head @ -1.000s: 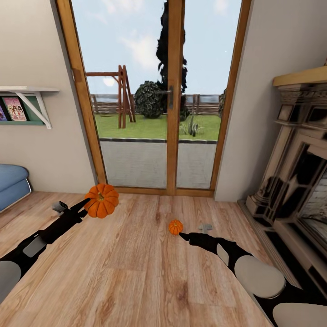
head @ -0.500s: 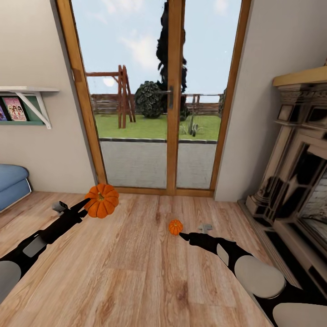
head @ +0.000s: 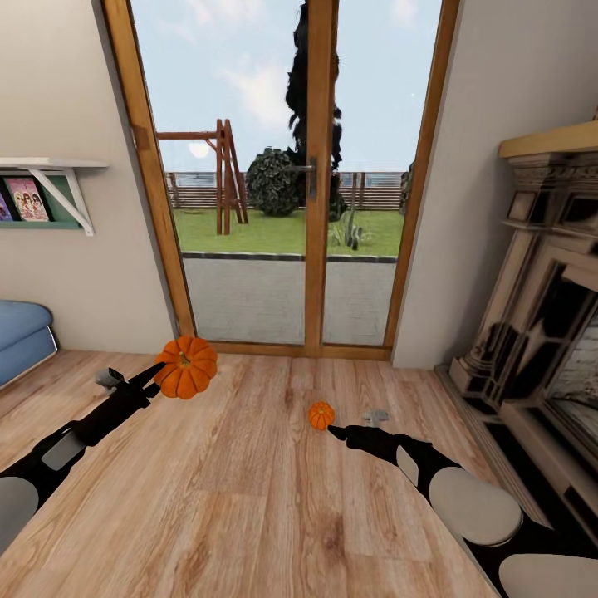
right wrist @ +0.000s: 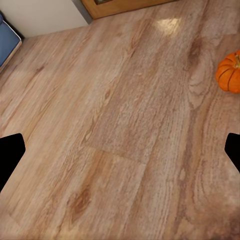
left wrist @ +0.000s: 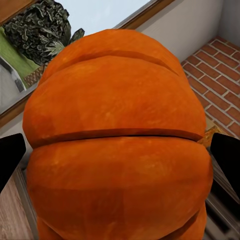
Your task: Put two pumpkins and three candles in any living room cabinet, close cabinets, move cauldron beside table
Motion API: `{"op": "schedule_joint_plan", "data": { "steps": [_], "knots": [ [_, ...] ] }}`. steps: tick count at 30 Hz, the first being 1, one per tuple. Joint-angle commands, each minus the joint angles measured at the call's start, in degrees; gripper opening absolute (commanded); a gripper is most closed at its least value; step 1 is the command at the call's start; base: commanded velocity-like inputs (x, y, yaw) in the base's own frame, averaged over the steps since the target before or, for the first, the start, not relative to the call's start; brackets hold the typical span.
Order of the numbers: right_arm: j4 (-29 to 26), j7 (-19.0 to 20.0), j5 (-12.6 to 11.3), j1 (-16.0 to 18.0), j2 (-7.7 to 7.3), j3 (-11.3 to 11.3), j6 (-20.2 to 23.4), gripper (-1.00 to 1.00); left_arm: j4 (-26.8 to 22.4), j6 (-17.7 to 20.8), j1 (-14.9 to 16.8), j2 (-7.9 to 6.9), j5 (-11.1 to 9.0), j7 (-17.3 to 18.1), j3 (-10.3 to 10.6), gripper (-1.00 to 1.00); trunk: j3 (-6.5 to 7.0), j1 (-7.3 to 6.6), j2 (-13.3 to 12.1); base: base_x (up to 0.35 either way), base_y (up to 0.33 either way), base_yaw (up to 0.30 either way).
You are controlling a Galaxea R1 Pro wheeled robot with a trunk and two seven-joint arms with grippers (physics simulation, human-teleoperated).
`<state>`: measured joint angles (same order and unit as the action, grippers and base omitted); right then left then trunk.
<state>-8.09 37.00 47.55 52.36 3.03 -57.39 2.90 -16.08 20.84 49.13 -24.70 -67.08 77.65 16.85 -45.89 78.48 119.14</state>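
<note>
R gripper (head: 332, 431) sits well above the wood floor (head: 249, 498), fingers spread wide, nothing between them; small pumpkin (head: 321, 415) lies on the floor below, also seen at the edge of the R wrist view (right wrist: 231, 72). L gripper (head: 159, 370) is raised on the left, clamped on the held pumpkin (head: 187, 366), which bulges between both fingertips in the L wrist view (left wrist: 117, 145). Far side: glass patio door (head: 286, 174) w/ wooden frame. Fireplace (head: 540, 332) on the right, blue sofa (head: 21, 336) and wall shelf (head: 46, 178) far left.
</note>
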Motion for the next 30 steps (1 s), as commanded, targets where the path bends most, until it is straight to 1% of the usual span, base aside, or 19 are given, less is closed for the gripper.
{"op": "schedule_joint_plan", "data": {
  "steps": [1,30],
  "knots": [
    [0.00,0.00,0.00,0.01,0.00,0.00,0.00,1.00,0.00,-0.01,0.00,0.00,0.00,-0.05,-0.04,-1.00,0.00,0.00,0.00,0.000,0.000,0.000],
    [0.08,0.00,0.03,0.02,0.04,0.00,0.00,1.00,0.00,-0.01,0.00,0.00,0.01,-0.05,0.00,-1.00,0.00,0.00,0.00,0.000,0.000,0.000]
  ]
}}
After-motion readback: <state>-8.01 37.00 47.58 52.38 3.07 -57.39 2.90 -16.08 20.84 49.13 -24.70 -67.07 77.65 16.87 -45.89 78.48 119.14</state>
